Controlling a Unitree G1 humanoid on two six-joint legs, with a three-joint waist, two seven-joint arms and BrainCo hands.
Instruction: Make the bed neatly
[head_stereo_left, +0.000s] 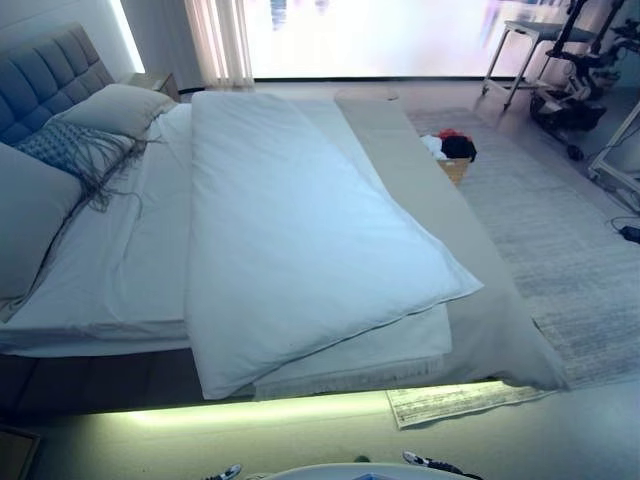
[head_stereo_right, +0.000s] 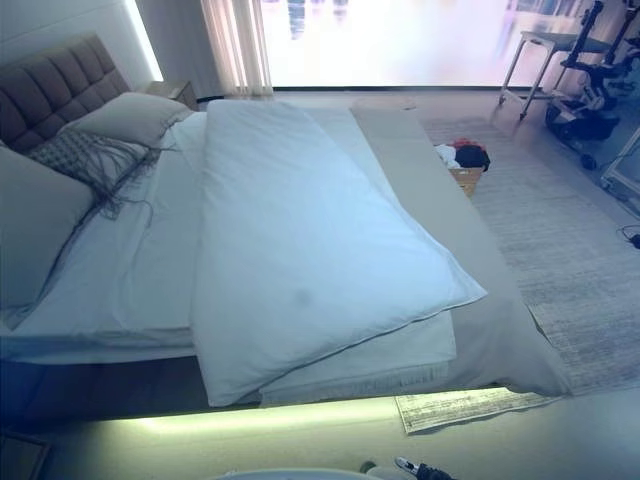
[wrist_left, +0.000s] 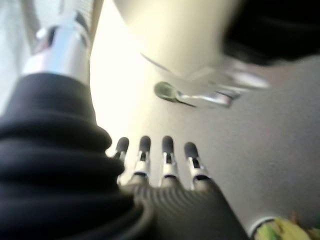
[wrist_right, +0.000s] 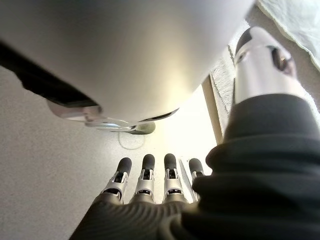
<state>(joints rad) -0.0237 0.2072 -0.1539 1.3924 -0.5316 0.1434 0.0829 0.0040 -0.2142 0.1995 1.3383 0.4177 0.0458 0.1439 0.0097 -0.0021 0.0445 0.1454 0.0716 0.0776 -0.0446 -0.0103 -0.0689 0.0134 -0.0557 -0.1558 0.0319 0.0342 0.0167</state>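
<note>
The bed fills the left eye view, its grey tufted headboard (head_stereo_left: 45, 75) at the left. A white duvet (head_stereo_left: 300, 240) lies folded over itself and skewed across the mattress, one corner hanging past the near edge. The white sheet (head_stereo_left: 130, 260) shows bare between duvet and pillows. Two pillows (head_stereo_left: 115, 108) lean at the headboard, with a grey fringed throw (head_stereo_left: 75, 150) draped between them. A grey cover (head_stereo_left: 480, 300) runs along the foot side. My left hand (wrist_left: 165, 160) and right hand (wrist_right: 145, 180) show mainly in their wrist views, fingers straight, holding nothing, away from the bed.
A wicker basket of clothes (head_stereo_left: 452, 155) stands on the grey rug (head_stereo_left: 560, 250) past the bed's foot. A small pale mat (head_stereo_left: 450, 402) lies by the near corner. A table and equipment (head_stereo_left: 560, 60) stand at the far right, a nightstand (head_stereo_left: 155, 82) by the curtain.
</note>
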